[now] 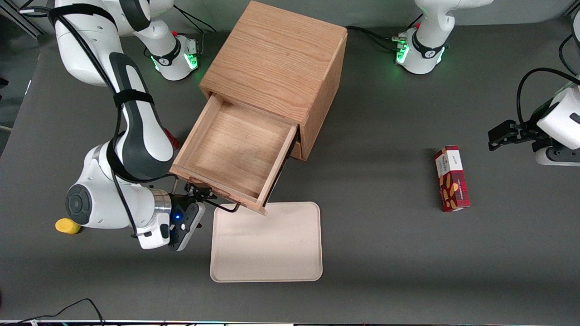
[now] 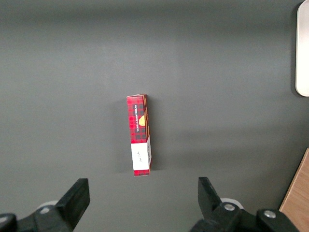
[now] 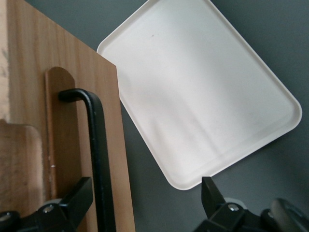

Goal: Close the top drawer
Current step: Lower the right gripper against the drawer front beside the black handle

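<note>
Grey table [image 1: 385,253] – top drawer [image 1: 235,149] pulled out, gripper [image 3: 145,203] spread wide round handle [image 3: 99,159], lower end cut off.

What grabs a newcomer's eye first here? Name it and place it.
The top drawer stands pulled far out of the wooden cabinet, its inside bare. The claw sits open at the drawer's black handle, right beside a cream tray lying nearer the front camera.

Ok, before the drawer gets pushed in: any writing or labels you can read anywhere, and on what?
Red plaid box: side print and white label, too small to read.
Top drawer, cabinet, tray: no text.
Gripper, open at the drawer's black handle: no readable marking.
</note>
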{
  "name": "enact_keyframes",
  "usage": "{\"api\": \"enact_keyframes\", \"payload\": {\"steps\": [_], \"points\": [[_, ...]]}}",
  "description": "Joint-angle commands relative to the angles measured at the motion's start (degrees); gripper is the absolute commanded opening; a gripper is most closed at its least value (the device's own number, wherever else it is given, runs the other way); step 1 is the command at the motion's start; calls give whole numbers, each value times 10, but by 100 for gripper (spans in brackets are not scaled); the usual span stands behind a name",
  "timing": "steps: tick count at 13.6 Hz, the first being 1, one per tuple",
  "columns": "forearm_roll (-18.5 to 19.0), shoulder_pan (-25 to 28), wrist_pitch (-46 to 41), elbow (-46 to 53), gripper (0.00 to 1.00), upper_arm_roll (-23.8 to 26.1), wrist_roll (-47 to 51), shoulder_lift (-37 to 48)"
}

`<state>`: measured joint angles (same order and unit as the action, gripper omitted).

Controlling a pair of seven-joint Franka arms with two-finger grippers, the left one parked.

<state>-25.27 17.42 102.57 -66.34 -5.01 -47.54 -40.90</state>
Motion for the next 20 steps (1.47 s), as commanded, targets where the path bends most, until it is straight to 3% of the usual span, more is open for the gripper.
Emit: {"api": "enact_keyframes", "payload": {"steps": [1, 7, 20], "points": [[-21, -1, 0, 19, 100, -4, -6, -16], [-41, 2, 0, 18, 100, -4, 34, -15], [-41, 2, -8, -37, 100, -3, 104, 20]]}}
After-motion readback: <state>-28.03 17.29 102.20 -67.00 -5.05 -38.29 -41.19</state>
